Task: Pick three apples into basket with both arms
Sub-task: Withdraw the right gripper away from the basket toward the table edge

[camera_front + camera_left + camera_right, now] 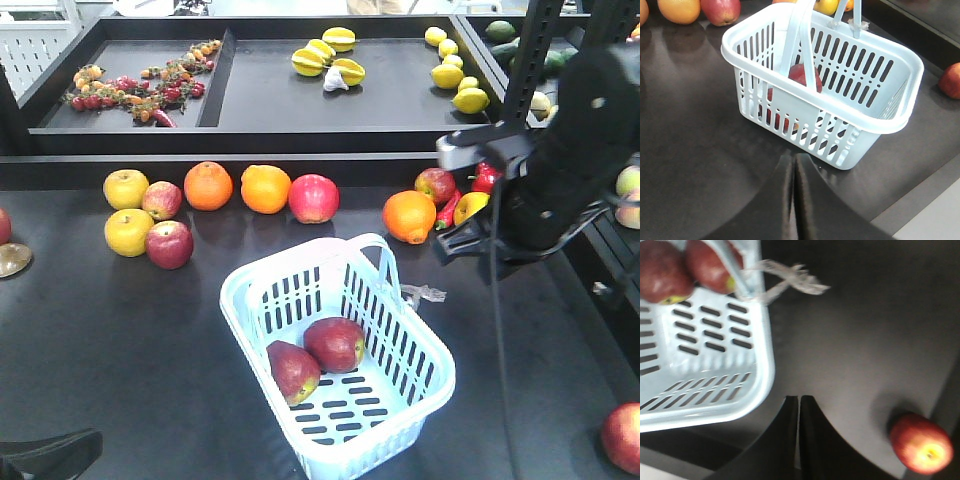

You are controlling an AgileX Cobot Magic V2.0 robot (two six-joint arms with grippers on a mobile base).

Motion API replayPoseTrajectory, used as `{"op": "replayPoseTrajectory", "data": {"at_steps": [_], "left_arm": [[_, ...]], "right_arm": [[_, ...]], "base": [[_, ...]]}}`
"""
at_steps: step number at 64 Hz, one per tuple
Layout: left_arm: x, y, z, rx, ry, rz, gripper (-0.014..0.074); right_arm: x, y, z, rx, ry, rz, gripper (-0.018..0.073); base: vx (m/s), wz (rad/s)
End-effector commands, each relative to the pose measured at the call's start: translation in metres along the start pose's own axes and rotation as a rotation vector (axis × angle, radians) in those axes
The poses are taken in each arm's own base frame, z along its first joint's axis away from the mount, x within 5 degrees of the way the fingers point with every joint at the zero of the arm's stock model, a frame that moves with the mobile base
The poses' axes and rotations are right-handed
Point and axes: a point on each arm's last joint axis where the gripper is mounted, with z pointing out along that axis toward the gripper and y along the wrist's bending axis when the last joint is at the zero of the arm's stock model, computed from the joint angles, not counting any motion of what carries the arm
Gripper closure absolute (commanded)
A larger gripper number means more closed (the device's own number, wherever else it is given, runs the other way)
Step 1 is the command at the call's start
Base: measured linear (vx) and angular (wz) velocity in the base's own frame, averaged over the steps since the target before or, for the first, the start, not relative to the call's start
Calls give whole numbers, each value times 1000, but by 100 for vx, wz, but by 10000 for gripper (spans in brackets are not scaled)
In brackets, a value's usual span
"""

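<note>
Already two apples (318,357) lie in the basket (300,290); the third apple (622,437) sits on the table (120,360), near and right. The left gripper (794,165) and right gripper (799,407) are both clenched, empty. The right gripper should spread wide, then drop squarely over it.

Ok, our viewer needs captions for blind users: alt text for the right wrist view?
A pale blue basket holding two dark red apples fills the left; a third red apple lies on the dark table at lower right. The right claw, shut and empty, sits at bottom centre.
</note>
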Motion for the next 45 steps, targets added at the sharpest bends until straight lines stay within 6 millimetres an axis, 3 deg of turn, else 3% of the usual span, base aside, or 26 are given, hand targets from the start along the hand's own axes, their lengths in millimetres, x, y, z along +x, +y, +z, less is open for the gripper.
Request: {"op": "replayPoseTrajectory", "data": {"at_steps": [1,8,18,32,45], "left_arm": [[-13,0,-2,-17,-71,-23,603],[-13,0,-2,-17,-71,-23,603],[-13,0,-2,-17,-71,-23,603],[-13,0,-2,-14,-67,-23,603],[-13,0,-2,-14,-67,-23,603]], "right_arm": [[11,-4,-33,48,-42,30,568],[29,-4,-40,57,-48,73,567],[78,-7,-39,118,-71,105,564],[139,-43,-26,206,-86,307,561],[160,-89,-13,216,-47,440,561]], "base": [[0,0],[0,0],[0,0],[0,0],[0,0]]}}
